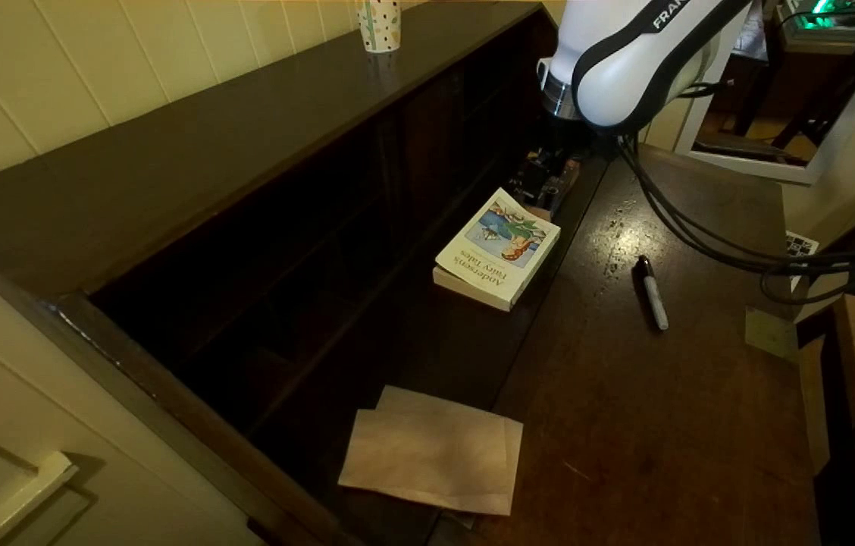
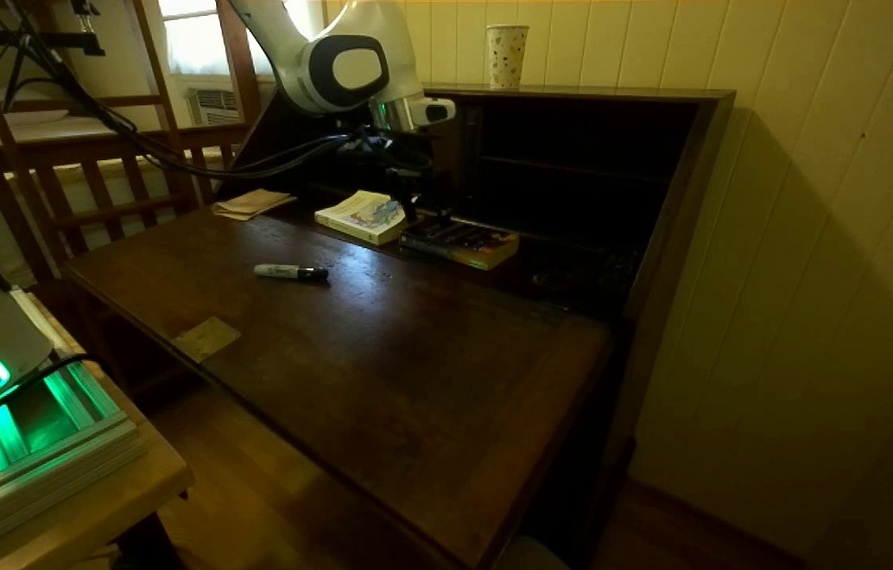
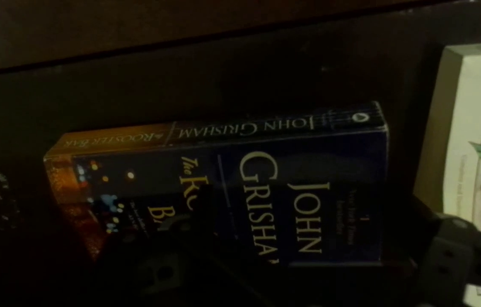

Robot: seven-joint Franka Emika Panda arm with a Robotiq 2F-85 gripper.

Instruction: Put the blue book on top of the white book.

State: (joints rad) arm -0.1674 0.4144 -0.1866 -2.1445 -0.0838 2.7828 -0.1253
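The blue book (image 2: 462,241), dark navy with an orange lower end, lies flat on the desk in the wrist view (image 3: 266,179); it shows dimly in an exterior view (image 1: 541,182). The white book (image 1: 499,250) with its blue-green picture lies a small gap away; it shows at the right edge of the wrist view (image 3: 458,128). My gripper (image 3: 313,204) is open over the blue book. One finger overlaps its cover, the other is beyond its end by the gap between the books. I cannot tell whether the fingers touch it. In an exterior view the gripper (image 2: 429,214) points down.
A marker (image 1: 653,292) lies on the desk (image 2: 383,380). Beige papers (image 1: 435,455) lie beyond the white book. The dark hutch (image 2: 573,142) rises behind the books, with a spotted cup (image 2: 507,55) on top. Cables (image 1: 693,235) hang from the arm.
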